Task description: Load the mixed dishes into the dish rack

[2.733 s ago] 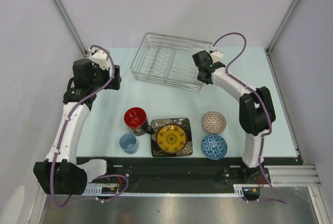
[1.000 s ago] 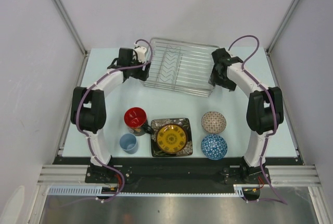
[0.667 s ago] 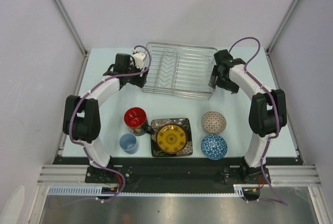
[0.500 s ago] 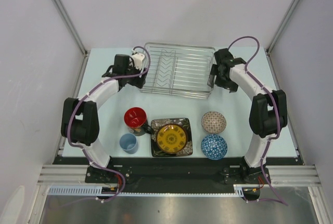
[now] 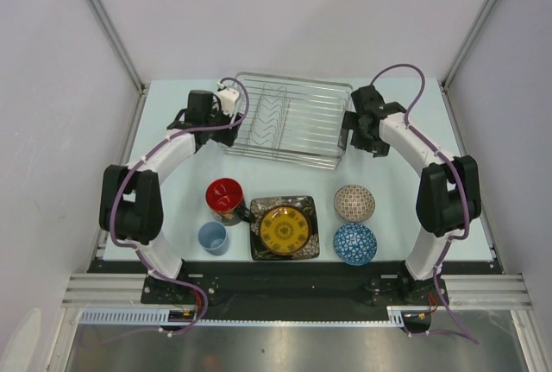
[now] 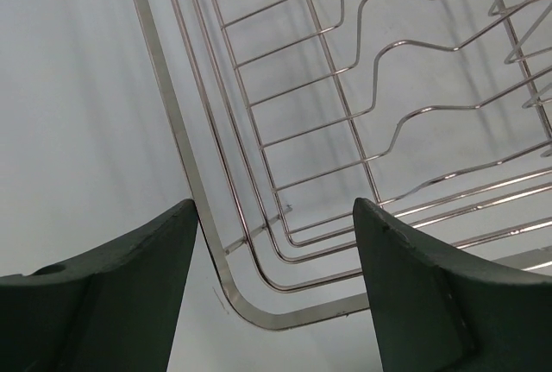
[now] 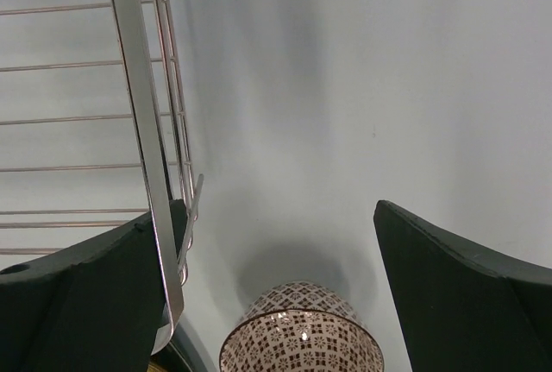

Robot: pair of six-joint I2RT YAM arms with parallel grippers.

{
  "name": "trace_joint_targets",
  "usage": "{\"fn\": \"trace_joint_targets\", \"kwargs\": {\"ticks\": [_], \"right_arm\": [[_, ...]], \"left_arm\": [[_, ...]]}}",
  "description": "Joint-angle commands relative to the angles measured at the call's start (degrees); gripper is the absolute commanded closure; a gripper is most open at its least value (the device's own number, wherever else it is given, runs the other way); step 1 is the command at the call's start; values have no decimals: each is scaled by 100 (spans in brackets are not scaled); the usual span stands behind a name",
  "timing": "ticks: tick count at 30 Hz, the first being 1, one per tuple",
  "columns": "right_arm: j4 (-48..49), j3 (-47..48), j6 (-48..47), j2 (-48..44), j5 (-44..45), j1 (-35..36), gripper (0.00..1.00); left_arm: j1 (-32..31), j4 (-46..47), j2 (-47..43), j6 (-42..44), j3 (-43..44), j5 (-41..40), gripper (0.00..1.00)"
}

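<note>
The silver wire dish rack (image 5: 287, 120) lies at the back of the table with nothing in it. My left gripper (image 5: 229, 129) is open at the rack's left end; in the left wrist view the rack's rounded corner rim (image 6: 172, 122) sits between the fingers of the gripper (image 6: 274, 208). My right gripper (image 5: 348, 134) is open at the rack's right end, with the rim (image 7: 142, 130) crossing its left finger (image 7: 95, 294). Near the front stand the red mug (image 5: 226, 197), light-blue cup (image 5: 212, 237), yellow plate (image 5: 285, 229) on the dark square plate (image 5: 257, 249), pinkish bowl (image 5: 354, 203) (image 7: 302, 342) and blue bowl (image 5: 354, 243).
The pale table (image 5: 172, 191) is walled by grey panels left, right and behind. Both arms curve along the table's sides from their bases at the near edge. The dishes form a row between the arms, in front of the rack.
The rack has slid left and toward the front and turned a little, both grippers staying at its ends. The right gripper's jaws have spread wider.
</note>
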Motion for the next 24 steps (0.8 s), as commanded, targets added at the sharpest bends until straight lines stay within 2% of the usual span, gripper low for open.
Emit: {"fn": "trace_joint_targets", "kwargs": {"ticks": [1,3,6,10,13,18,24], "right_arm": [[461,180,641,214,-2,83,0],[86,398,528,582,280,135,0],[-513,899,351,1083,1210,469,0],[-1208,1768,175,1585,2948,1171,0],[-1709,2463,149,1840,3584,1506,0],[-2000,2702,0,1868,3762,1638,0],[-1781,2763,-176,1499,3227,1911,0]], "left_arm": [[-76,-96,-264,224,-192,128,23],[-76,-87,-299,269,-210,111,23],[-76,-34,-334,304,-263,111,23],[-76,-16,-308,304,-289,128,24],[-76,-43,-299,322,-254,102,24],[-76,-60,-325,383,-254,93,24],[-76,-95,-299,331,-193,102,25]]}}
